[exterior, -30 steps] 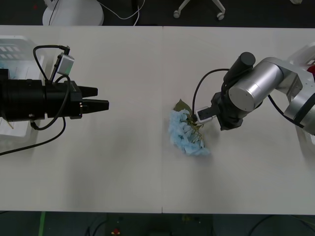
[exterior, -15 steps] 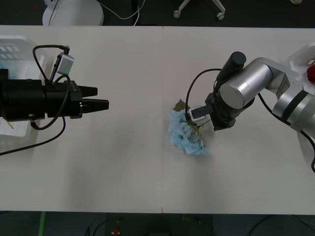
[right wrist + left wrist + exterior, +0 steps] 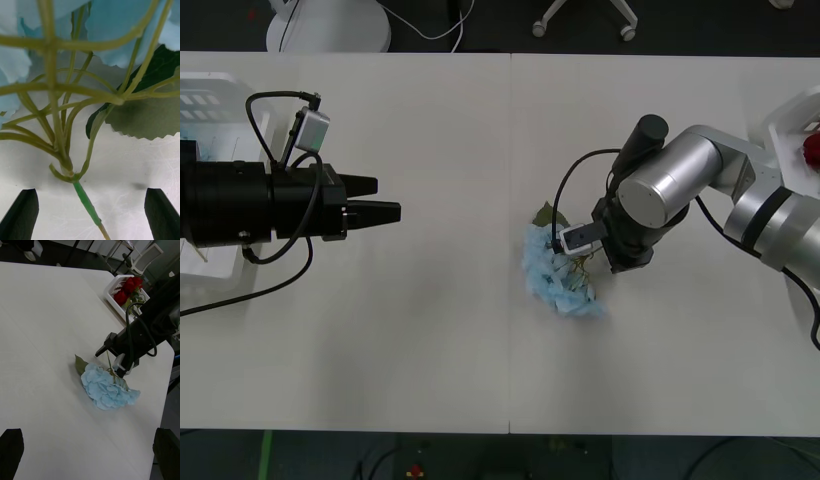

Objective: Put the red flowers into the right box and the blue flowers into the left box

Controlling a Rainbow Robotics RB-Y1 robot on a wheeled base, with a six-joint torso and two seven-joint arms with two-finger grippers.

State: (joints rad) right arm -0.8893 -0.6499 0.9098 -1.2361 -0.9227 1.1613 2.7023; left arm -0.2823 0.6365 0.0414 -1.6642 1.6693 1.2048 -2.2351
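One blue flower (image 3: 558,276) lies on its side on the white worktop (image 3: 430,330), and your right claw (image 3: 90,210) sits just beside its stem end. In the right wrist view the thin green stem (image 3: 87,205) runs between the two black fingers, which stand wide apart at either side and touch nothing; the pale blue petals and a dark green leaf (image 3: 150,112) spread just ahead of them. From the left wrist view you can see the same cluster (image 3: 107,386) with the right arm (image 3: 146,337) low over its stem side.

Beyond the right claw, further along the right arm, the red flowers (image 3: 129,288) lie together in the right box (image 3: 112,288) at the worktop's edge.

Your left claw (image 3: 385,205) hangs well apart from the flower, pointing toward it across the bare worktop, fingers spread and empty. Behind it, by the left arm, is the left box (image 3: 210,95).
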